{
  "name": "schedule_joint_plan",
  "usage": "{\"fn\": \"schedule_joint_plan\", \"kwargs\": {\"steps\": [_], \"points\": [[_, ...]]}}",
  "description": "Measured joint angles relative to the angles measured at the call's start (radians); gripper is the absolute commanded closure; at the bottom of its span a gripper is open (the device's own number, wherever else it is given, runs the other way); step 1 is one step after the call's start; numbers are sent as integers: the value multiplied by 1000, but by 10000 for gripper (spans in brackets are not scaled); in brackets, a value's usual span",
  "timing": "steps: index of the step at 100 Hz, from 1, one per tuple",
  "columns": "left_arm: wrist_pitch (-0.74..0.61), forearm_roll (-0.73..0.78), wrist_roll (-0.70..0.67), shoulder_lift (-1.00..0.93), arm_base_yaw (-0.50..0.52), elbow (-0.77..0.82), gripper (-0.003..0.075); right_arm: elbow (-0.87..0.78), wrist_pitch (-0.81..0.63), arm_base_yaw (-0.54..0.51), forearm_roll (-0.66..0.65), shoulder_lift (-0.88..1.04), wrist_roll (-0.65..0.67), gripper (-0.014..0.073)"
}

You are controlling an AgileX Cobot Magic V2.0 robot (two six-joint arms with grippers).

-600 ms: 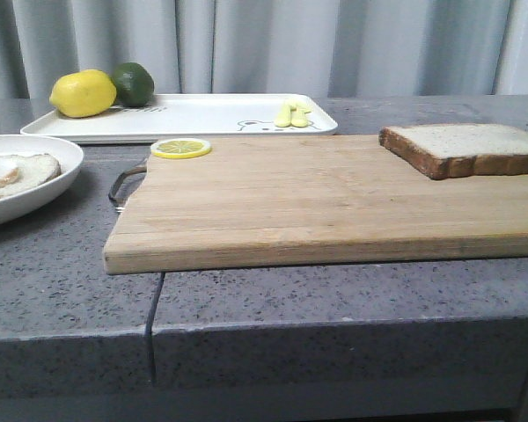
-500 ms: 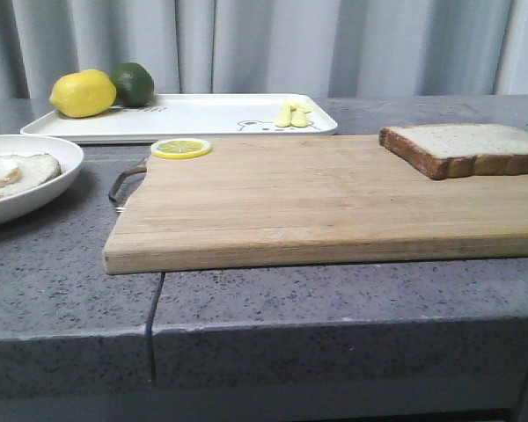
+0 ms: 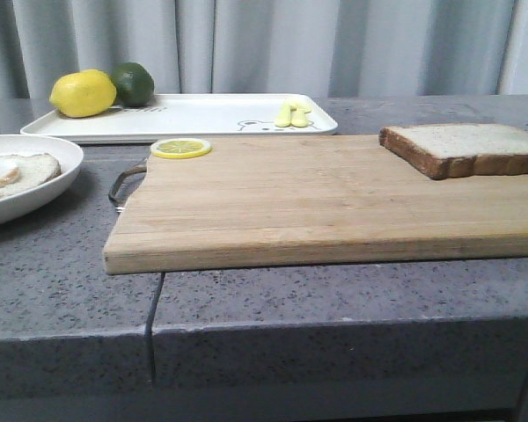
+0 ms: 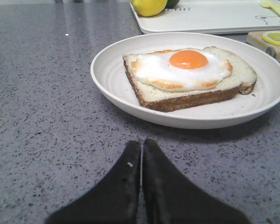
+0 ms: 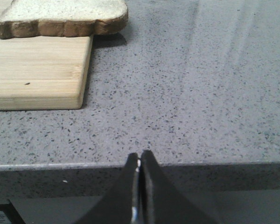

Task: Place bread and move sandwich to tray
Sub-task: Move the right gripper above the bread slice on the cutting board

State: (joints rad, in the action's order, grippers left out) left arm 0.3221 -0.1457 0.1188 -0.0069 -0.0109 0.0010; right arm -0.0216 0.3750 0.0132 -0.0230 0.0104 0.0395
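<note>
Nothing has moved since the earlier frames: the bread (image 3: 469,148) still lies at the right edge of the front view, on the far right corner of the board (image 3: 334,200), and the egg-topped slice (image 4: 189,77) sits on its plate (image 4: 130,91) at the left edge. The tray (image 3: 202,119) stretches across the upper left of that view, carrying a lemon (image 3: 82,93) and a lime (image 3: 133,83). Both tools are pressed together and hold nothing, the left tool (image 4: 141,151) low over the counter (image 3: 273,294) just short of the plate, the right tool (image 5: 139,162) at the counter's front edge, well apart from the bread.
</note>
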Motion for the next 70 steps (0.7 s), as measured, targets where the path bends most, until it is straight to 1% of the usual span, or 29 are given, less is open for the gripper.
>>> {"fn": "schedule_joint_plan", "kwargs": {"steps": [17,32,39,58,70], "points": [[-8,0,0,0,0,-1,740,0,0,0,0,0,0,663],[-63,0,0,0,0,-1,740,-2,-28,0,0,0,0,663],[-96,0,0,0,0,-1,740,-6,-79,0,0,0,0,663],[-180,0,0,0,0,-1,740,-8,-290,0,0,0,0,663],[-236,0,0,0,0,-1,740,-8,-375,0,0,0,0,663]]}}
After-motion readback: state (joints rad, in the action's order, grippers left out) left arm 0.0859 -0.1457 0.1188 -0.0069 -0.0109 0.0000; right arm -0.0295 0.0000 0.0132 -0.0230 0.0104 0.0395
